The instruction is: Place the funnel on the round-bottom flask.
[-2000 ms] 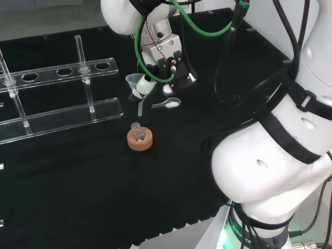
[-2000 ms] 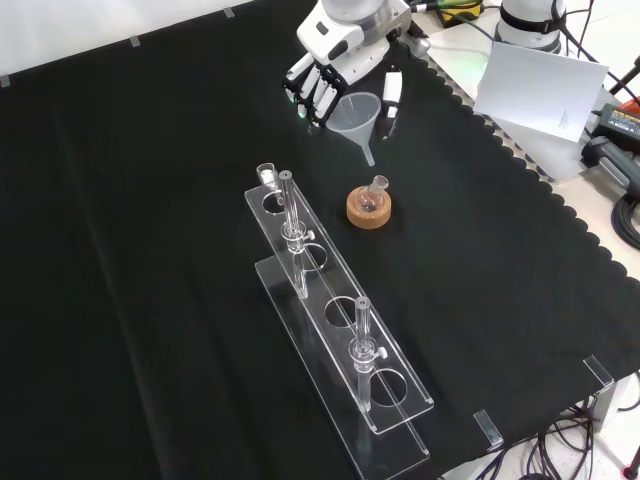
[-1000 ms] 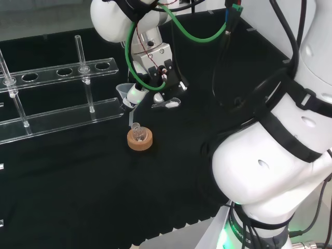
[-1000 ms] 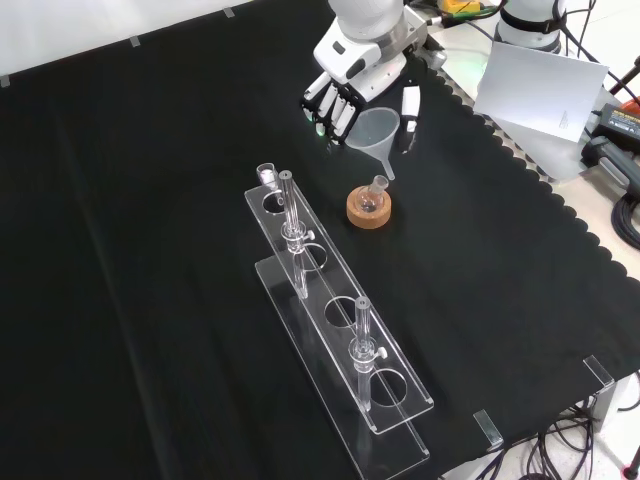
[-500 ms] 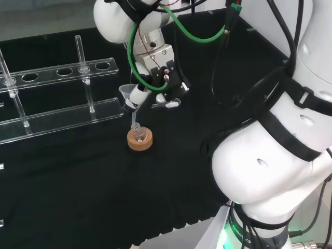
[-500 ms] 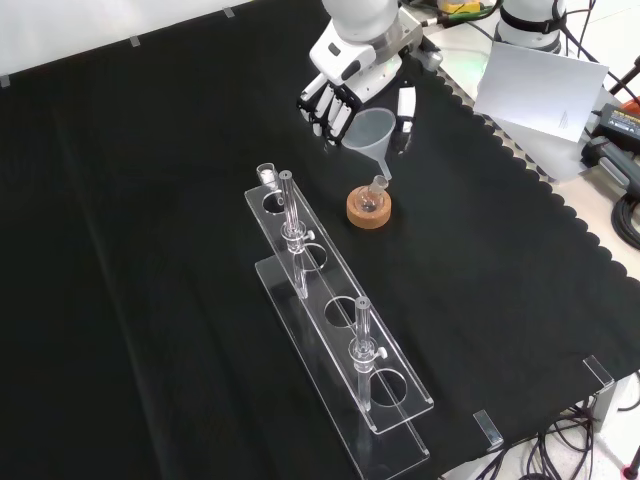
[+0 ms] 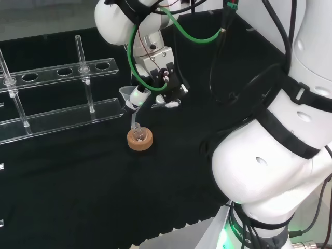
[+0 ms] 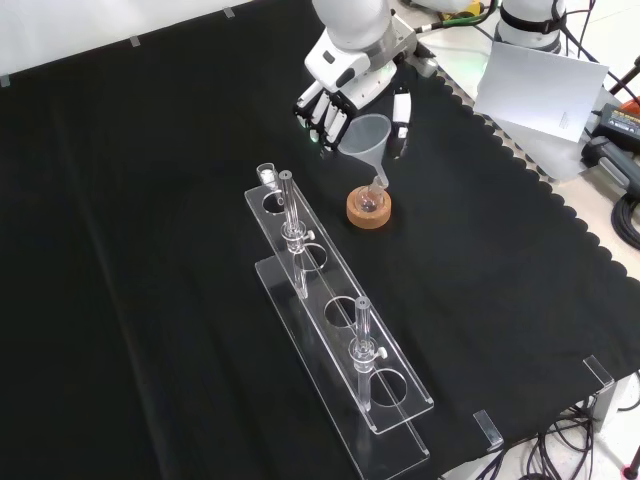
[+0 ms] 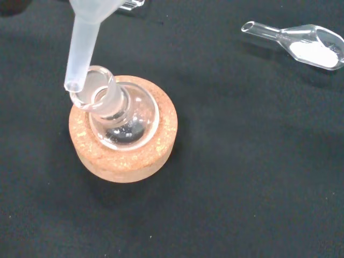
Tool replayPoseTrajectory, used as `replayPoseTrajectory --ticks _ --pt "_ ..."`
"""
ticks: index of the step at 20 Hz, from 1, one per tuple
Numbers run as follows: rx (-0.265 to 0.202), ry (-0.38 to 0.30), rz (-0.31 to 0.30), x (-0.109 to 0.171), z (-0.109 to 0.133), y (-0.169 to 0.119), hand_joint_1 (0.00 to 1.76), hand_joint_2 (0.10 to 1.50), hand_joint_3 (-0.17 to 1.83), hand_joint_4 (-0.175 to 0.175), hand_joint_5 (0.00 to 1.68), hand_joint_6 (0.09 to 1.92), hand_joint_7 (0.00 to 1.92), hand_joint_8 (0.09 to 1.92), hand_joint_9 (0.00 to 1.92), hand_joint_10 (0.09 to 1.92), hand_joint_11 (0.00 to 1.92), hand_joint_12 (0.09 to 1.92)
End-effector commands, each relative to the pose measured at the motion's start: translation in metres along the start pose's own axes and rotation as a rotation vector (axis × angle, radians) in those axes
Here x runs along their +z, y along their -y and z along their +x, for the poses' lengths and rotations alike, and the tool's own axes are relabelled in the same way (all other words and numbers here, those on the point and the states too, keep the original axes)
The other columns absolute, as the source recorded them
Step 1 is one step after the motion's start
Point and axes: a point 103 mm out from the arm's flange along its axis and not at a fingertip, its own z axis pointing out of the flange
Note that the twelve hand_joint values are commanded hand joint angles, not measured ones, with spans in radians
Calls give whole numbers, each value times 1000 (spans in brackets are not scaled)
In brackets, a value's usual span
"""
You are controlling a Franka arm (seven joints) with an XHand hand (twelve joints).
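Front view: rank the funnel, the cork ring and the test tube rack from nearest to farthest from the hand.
1. The funnel, held in the hand at the view's top.
2. The cork ring, just below the funnel's stem, with the flask on it.
3. The test tube rack, stretching toward the lower middle.

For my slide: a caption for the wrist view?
Funnel stem tip at the flask mouth, flask on cork ring.
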Motion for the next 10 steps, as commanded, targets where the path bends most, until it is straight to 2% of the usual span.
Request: replayPoseTrajectory --ticks 1,10 --pt "3 3 -4 -1 -5 -3 631 806 114 47 747 168 919 384 585 484 0 1306" --pt "7 17 5 6 -15 -6 631 805 117 47 746 170 918 384 585 484 0 1304"
